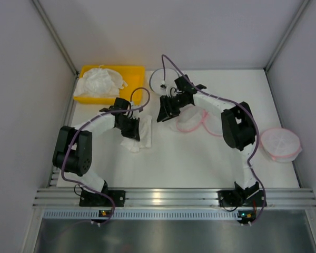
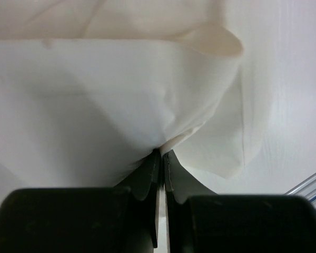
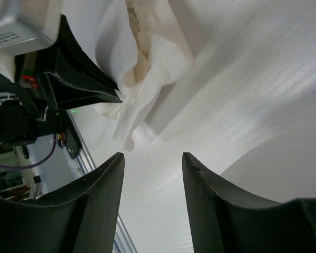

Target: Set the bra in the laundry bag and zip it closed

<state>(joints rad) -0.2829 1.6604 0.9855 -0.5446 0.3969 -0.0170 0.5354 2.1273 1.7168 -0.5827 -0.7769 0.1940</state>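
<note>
Two pincers: left gripper (image 2: 162, 155) clamped on bra (image 2: 95, 95); right gripper (image 3: 152, 158) apart; laundry bag (image 1: 189, 126) half-hidden.

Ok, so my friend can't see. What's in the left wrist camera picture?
Very close up, the left gripper is pinched shut on a fold of the soft white bra, and the cloth fills most of the picture. The gripper's black fingers poke up from the bottom edge, and a strip of white table shows on the right.
</note>
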